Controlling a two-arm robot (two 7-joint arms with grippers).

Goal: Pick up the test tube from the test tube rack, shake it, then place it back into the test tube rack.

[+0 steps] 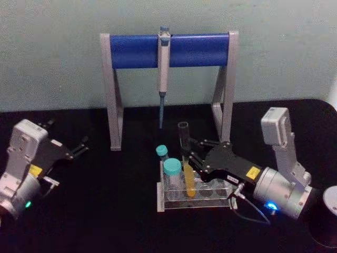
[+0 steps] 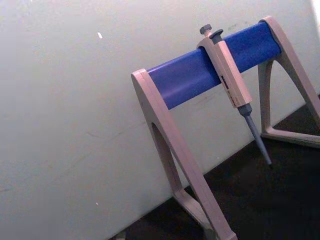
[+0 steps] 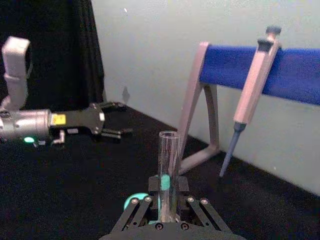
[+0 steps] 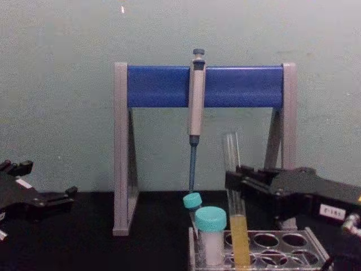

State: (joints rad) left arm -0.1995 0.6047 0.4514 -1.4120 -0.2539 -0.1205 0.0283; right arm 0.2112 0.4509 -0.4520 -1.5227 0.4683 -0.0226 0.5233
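Fingers of the right tool (image 1: 188, 152) are pressed together on the tube (image 1: 184, 134), one on each side of the clear glass, above the liquid and below the open mouth. We see this tool reach in from the right, low over the far side of the rack (image 1: 210, 201), its arm lying across the table (image 1: 105, 211).

From the right wrist, we look up along the tube (image 3: 168, 150) as it rises bare and empty between the two finger pads.

In the chest view the tube (image 4: 231, 152) stands nearly upright, its top leaning slightly to the robot's left. Its lower part, with the yellow-orange liquid, is down inside a hole of the rack. We cannot tell whether the round bottom rests on the rack floor.

Just left of the tube, two teal-capped vials (image 1: 171, 168) stand at the rack's left end, the nearer one just beside the liquid. The holes to the right of the tube are open.

Behind the rack, the pipette (image 1: 164, 63) hangs tip down from the blue bar of the stand (image 1: 131, 51), near the tube's mouth but apart from it.

Well apart on the left, the left tool (image 1: 81, 147) hovers low over the table with its fingers spread, holding nothing.
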